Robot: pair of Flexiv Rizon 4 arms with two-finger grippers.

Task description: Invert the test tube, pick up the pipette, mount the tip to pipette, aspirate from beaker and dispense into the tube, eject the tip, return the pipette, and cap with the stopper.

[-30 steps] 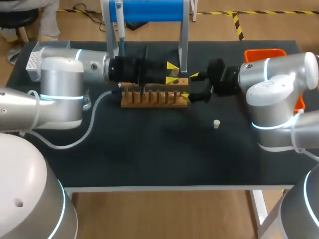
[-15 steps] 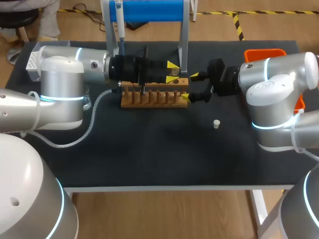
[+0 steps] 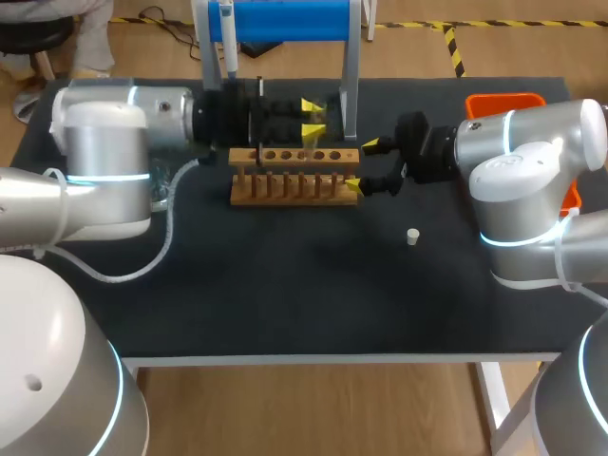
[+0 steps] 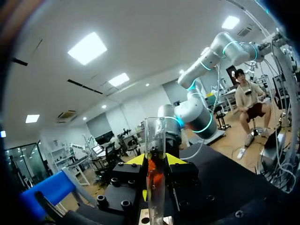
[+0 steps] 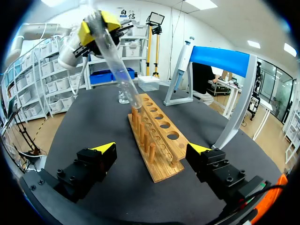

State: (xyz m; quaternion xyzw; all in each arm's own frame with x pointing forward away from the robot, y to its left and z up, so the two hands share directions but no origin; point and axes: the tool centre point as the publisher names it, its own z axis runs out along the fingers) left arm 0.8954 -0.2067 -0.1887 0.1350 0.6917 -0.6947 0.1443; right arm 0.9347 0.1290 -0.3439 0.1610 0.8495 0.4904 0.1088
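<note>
Slanting over rack (image 5: 159,136): left gripper's (image 3: 309,116) test tube (image 5: 115,65)

Two stout silver-grey arms of rounded cylinder segments, the left arm (image 3: 104,161) and the right arm (image 3: 532,161), wear thin glowing cyan rings (image 3: 518,239) at the joints. A pale grey cable (image 3: 169,242) loops from the left one. The black, blocky left tool (image 3: 311,117) and right tool (image 3: 360,164) show socket screws (image 5: 61,173) and yellow wedge tips.

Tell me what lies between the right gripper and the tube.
The rack, running from the right gripper toward the tube; the right wrist view shows it best.
</note>
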